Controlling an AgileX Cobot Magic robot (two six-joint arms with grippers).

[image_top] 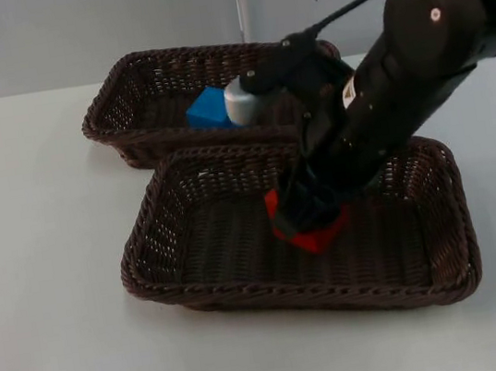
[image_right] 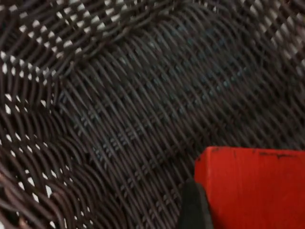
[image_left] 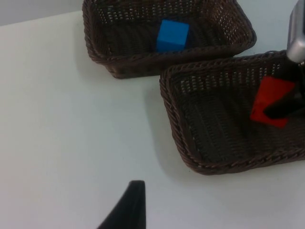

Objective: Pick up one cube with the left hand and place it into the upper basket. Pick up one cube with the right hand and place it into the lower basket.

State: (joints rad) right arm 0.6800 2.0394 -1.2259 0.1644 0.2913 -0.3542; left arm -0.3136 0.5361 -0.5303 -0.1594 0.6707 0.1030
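A red cube (image_top: 319,235) is low inside the lower basket (image_top: 292,291), with my right gripper (image_top: 306,214) shut on it from above. In the right wrist view the red cube (image_right: 257,186) sits beside a black fingertip (image_right: 193,210), just over the woven floor. A blue cube (image_top: 207,109) lies in the upper basket (image_top: 114,98). The left wrist view has the blue cube (image_left: 172,34), the red cube (image_left: 267,98) and both baskets. My left gripper (image_left: 128,210) waits over bare table, left of the lower basket (image_left: 171,119).
The two dark wicker baskets stand close together, the upper basket (image_left: 119,62) nearer the grey wall. White table top (image_top: 46,272) spreads to the left and in front of them. The right arm reaches across the upper basket's right end.
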